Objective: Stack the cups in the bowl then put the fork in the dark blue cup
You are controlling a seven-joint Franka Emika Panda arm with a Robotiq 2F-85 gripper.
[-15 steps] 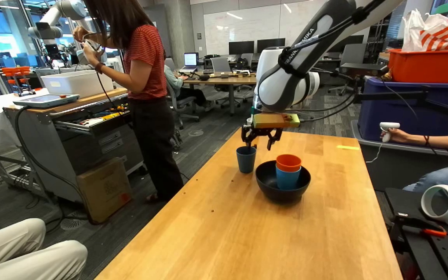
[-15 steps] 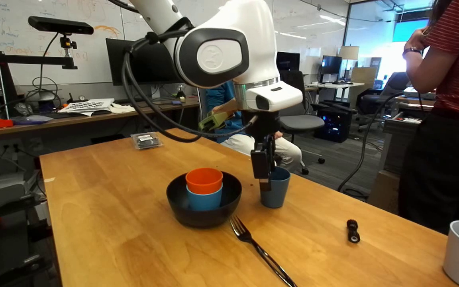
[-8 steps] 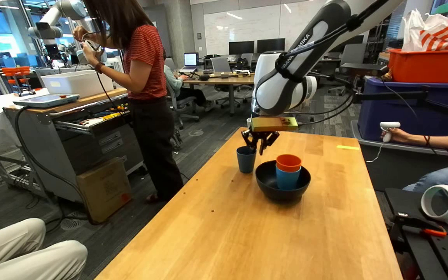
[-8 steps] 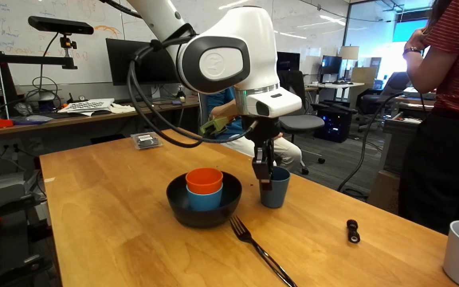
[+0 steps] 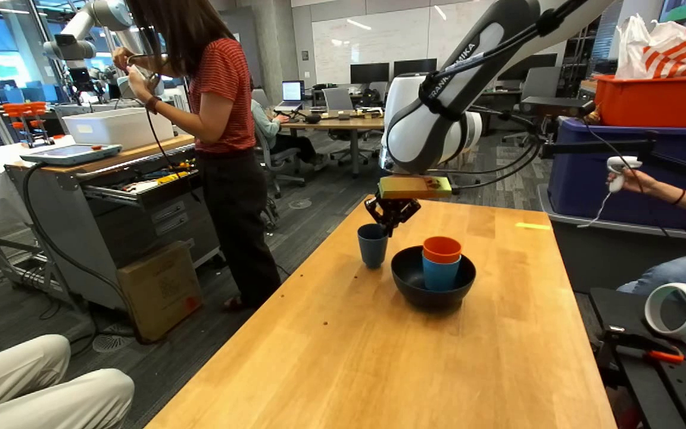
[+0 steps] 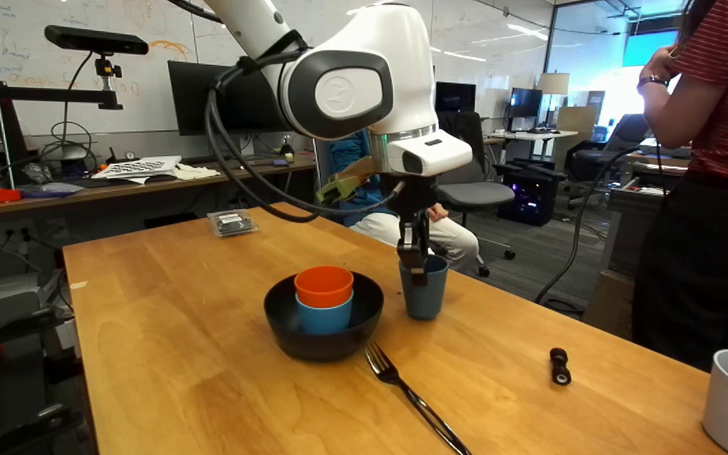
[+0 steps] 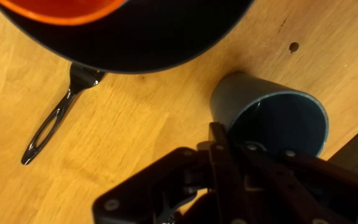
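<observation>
While the jaws pinch the wall of the dark blue cup [image 6: 427,298], right of the black bowl [image 6: 323,348] in an exterior view, that off-centre hold could let it swing when carried and knock the orange cup [image 6: 324,293] nested in the light blue cup [image 6: 325,318].

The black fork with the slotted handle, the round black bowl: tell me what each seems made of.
The black slotted fork looks like glossy plastic, perhaps coated metal: bright highlights show along it. The round black bowl seems matte, probably plastic, possibly ceramic: its wall is dull, without sharp glints.
</observation>
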